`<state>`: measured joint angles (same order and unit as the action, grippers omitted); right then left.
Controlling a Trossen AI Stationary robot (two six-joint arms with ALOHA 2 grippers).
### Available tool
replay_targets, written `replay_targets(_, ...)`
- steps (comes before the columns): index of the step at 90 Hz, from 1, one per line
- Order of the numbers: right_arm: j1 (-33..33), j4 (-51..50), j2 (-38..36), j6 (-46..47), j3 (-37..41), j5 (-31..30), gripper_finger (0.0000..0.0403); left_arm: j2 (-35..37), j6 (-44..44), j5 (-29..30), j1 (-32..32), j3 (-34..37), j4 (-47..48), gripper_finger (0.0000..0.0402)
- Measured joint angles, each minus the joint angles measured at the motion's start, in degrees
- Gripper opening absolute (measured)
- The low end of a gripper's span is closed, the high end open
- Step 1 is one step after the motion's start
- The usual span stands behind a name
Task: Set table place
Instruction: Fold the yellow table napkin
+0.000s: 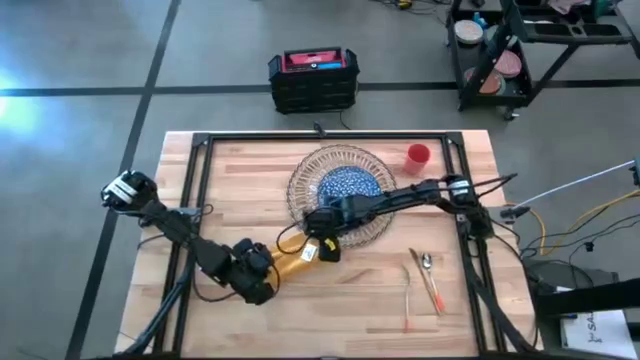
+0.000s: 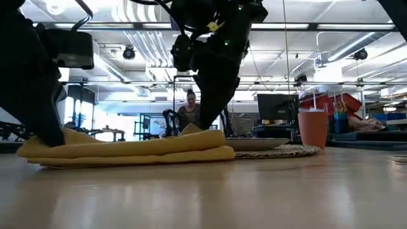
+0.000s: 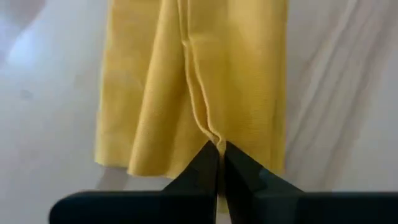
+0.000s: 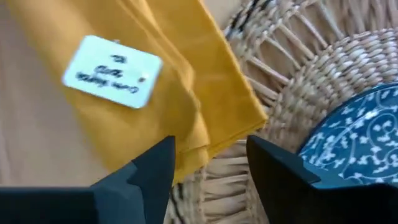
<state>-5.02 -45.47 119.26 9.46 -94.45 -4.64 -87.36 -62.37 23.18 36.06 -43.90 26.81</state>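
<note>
Left gripper (image 3: 220,163) clamped on yellow napkin (image 1: 290,260); right gripper (image 4: 210,163) spread open over napkin's 2 o'clock corner.

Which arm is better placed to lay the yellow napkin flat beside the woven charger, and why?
Probably the left. The left gripper is shut on the yellow napkin's hem, away from the woven charger; the right gripper hangs open over the other end.

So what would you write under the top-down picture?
Left gripper pinches the yellow napkin while the right gripper hovers open at its other end.
</note>
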Motion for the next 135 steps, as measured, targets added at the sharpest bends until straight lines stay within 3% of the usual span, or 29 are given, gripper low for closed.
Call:
replay_targets(46, -1.1, 7.7, 1.6, -2.0, 0.0, 0.1, 0.0126, 0.6, 2.3, 4.4, -1.6, -0.7, 0.4, 0.0)
replay_targets(78, 0.5, 4.7, 2.8, 3.4, 2.9, 0.0, 0.0105, 0.6, 1.8, 4.3, -1.6, -0.7, 0.4, 0.0)
replay_targets(114, 0.4, 4.9, 2.4, 3.5, 3.1, 0.0, 0.0092, 0.6, 1.6, 3.8, -1.6, -0.6, 0.7, 0.0)
replay_targets(135, -0.5, -0.1, 1.1, 3.6, -0.9, -6.2, 0.0102, 0.6, 0.1, 2.2, -1.6, -0.5, 0.8, 0.0)
